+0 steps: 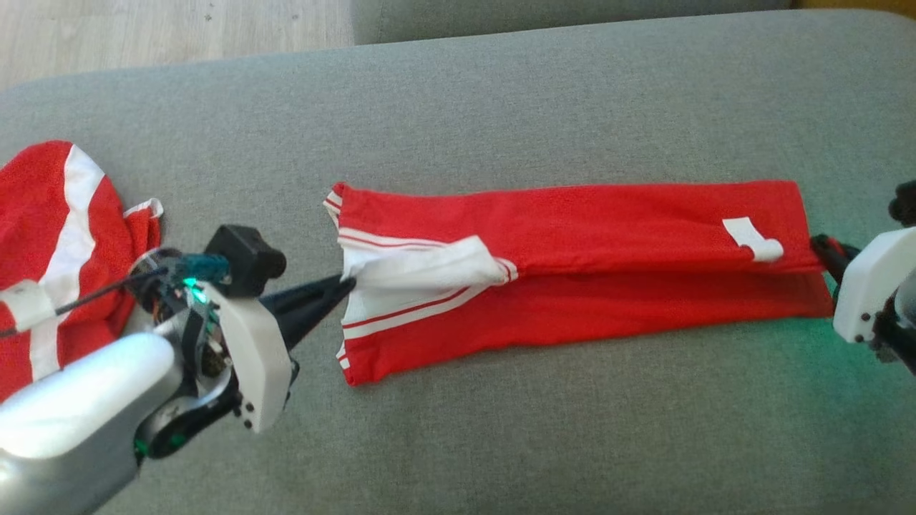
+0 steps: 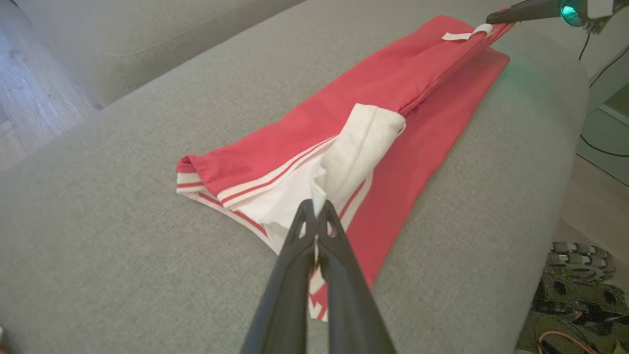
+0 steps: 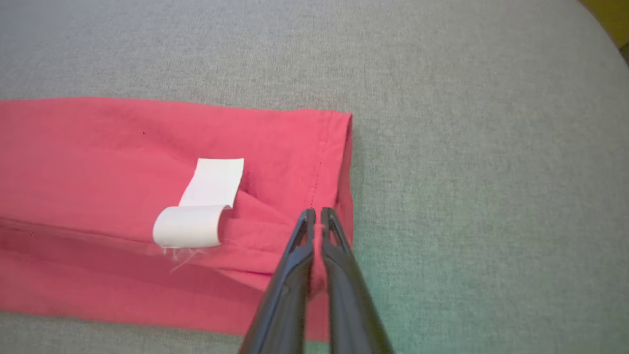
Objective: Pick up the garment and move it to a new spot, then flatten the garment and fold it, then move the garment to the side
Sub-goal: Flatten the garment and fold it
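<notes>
Red garment (image 1: 587,257) lies stretched lengthwise across the middle of the grey sofa (image 1: 501,107), folded along its length, with the white-striped end toward the robot's left. Left hand (image 2: 317,209) is clenched on a fold of white cloth at that striped end. Right hand (image 3: 317,216) is clenched on the red hem at the opposite end, just beside a curled white tag (image 3: 196,216). A second red-and-white garment (image 1: 43,236) sits crumpled at the sofa's far left, well apart. Wooden floor (image 1: 143,28) beyond.

head: above, facing down | wrists: close, opposite ends | shared: garment (image 1: 608,236)
</notes>
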### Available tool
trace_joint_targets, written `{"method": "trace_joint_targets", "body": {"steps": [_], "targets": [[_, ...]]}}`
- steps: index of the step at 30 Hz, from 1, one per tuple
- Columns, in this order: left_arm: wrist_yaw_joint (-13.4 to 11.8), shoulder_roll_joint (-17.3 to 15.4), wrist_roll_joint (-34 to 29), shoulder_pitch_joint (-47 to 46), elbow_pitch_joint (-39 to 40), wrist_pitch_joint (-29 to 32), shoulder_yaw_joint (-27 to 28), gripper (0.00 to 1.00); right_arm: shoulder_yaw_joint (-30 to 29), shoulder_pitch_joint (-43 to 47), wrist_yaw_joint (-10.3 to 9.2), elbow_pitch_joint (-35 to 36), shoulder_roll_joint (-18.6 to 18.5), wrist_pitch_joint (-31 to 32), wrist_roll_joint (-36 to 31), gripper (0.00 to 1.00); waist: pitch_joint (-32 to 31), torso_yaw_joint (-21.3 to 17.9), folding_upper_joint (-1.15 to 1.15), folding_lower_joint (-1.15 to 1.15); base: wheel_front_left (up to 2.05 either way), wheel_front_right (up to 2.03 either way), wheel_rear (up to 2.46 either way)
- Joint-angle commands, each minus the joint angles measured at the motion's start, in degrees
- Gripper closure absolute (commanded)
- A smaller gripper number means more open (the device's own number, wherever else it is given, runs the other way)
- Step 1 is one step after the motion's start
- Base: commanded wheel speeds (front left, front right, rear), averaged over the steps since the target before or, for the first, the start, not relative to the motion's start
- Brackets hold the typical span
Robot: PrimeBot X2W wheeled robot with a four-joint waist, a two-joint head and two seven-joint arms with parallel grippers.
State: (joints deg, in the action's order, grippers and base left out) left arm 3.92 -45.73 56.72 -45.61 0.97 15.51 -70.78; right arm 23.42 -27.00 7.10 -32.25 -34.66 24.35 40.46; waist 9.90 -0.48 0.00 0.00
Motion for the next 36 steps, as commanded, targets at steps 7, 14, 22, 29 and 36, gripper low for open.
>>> {"method": "trace_joint_targets", "body": {"steps": [7, 14, 22, 29, 36], "targets": [[0.1, -2.6, 2.7, 0.6, 2.8, 3.2, 1.1, 1.0, -0.1, 2.0, 0.39, 3.5, -3.2, 3.3, 1.0, 1.0, -0.4, -0.5, 0.0, 0.0, 0.0, 0.0, 0.0], [-1.3, -1.9, 2.6, 1.8, 2.9, 3.3, 0.7, 0.0, -3.6, 3.0, 0.39, 2.7, -2.0, 4.8, 0.9, 0.0, 0.1, -1.2, 0.0, 0.0, 0.0, 0.0, 0.0], [-9.8, 0.3, 1.0, 2.8, -4.0, -7.9, 6.6, 0.0, -12.3, 1.2, 0.39, 4.4, 2.7, 0.0, 0.1, 0.0, -0.2, -2.0, 0.0, 0.0, 0.0, 0.0, 0.0], [-16.7, 3.7, 5.6, 7.1, -9.5, -25.4, 17.1, 0.0, -20.0, 1.3, 0.39, 11.3, 10.0, -11.5, -2.1, 0.0, -1.7, -1.6, 0.0, 0.0, 0.0, 0.0, 0.0], [-18.6, 9.4, 2.6, 13.1, -6.9, -30.4, 32.0, 0.0, -21.4, 4.3, 0.39, 19.1, 14.7, -23.0, -8.0, 0.0, -2.9, -0.4, 0.0, 0.0, 0.0, 0.0, 0.0]]}}
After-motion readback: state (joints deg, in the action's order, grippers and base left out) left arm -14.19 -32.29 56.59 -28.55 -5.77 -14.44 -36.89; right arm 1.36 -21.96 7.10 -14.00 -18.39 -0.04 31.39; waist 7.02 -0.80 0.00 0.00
